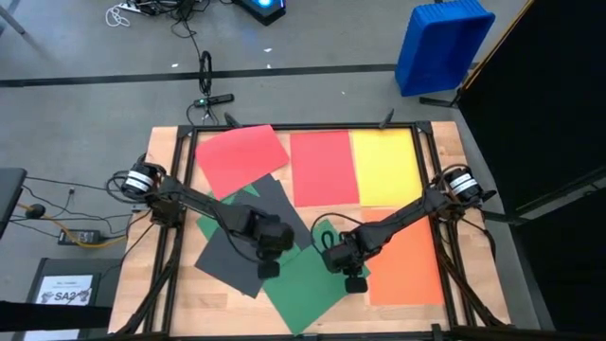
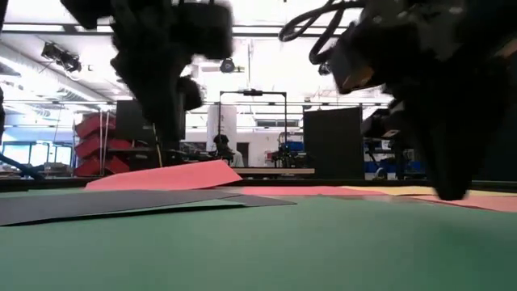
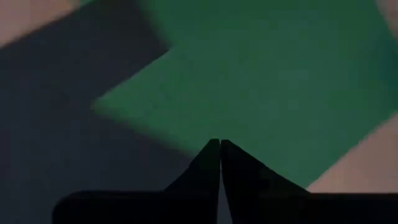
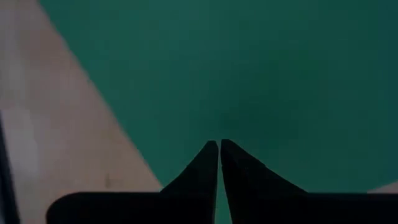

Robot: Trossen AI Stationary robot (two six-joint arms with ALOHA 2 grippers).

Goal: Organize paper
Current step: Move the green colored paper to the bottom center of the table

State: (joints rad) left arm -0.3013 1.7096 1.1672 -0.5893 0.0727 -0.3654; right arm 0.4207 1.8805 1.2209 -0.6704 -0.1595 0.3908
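**Both grippers closed and low over the green sheet**

From above I see the wooden desk (image 1: pixel 142 284) with coloured paper spread on it. At the far side lie three sheets in a row: a red sheet (image 1: pixel 241 156) turned at an angle, a second red sheet (image 1: pixel 324 169) lying straight, and a yellow sheet (image 1: pixel 386 167) touching it edge to edge. The tilted red sheet has one corner a little raised, as the low view shows. Nearer to me, a dark grey sheet (image 1: pixel 237 248) lies slanted under the left arm, and part of it goes under the tilted red sheet. A green sheet (image 1: pixel 308 284) lies partly on top of the dark grey one and reaches the near edge of the desk. An orange sheet (image 1: pixel 409 265) lies on the right, below the yellow one.

The left gripper (image 1: pixel 269 269) is over the place where the green sheet meets the dark grey one. Its jaws are pressed together and pinch nothing; in its wrist view the two tips meet just above the green paper. The right gripper (image 1: pixel 355 282) is over the right part of the green sheet, near the orange one. Its jaws are also pressed together with nothing between them.

On the floor to the left lies a small white printed sheet (image 1: pixel 64 292), and beyond the desk stands a blue bin (image 1: pixel 443 45).
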